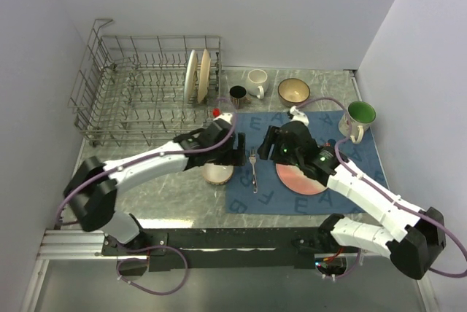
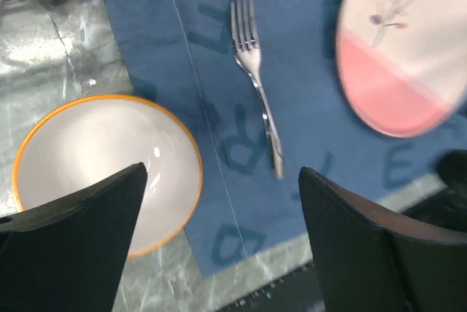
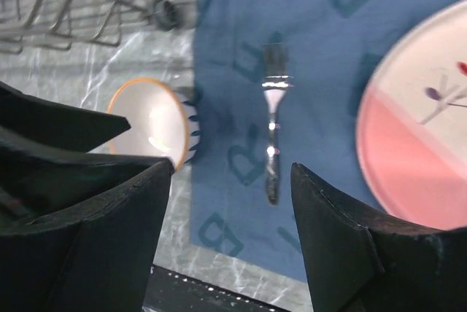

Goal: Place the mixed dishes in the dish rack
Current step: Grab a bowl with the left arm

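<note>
While both arms hang low over the near half of the marbled grey table [image 1: 182, 195], the left gripper [image 2: 219, 181] holds its black fingers spread wide with nothing between them. It is above a small white ceramic bowl with an orange rim [image 2: 102, 173], at the lower left of its wrist view. The right gripper [image 3: 232, 170] is likewise parted and empty, and the slim metal fork [image 3: 272, 130] shows in the gap below it.

The fork lies flat on the blue lettered placemat [image 1: 365, 173], near the centre of the overhead view and between the bowl and the round pink-and-cream ceramic plate [image 3: 416, 151]. The fork looks light, stiff and slick, and it sits so close to the mat that a pinch across its narrow handle seems the likeliest hold.

The glazed bowl and plate appear heavier, hard and breakable. The bowl would probably be best taken by its rim wall and the plate by its edge.

Farther back, a green-lined mug [image 1: 359, 117] stands at the right of the overhead view. A brown-rimmed bowl [image 1: 293, 92], a white mug [image 1: 257, 81] and a dark mug [image 1: 238, 95] line the mat's far edge.

At the upper left, the grey wire dish rack [image 1: 95, 71] holds two pale plates [image 1: 193, 75] upright at its right end. Most of its tines are free.
</note>
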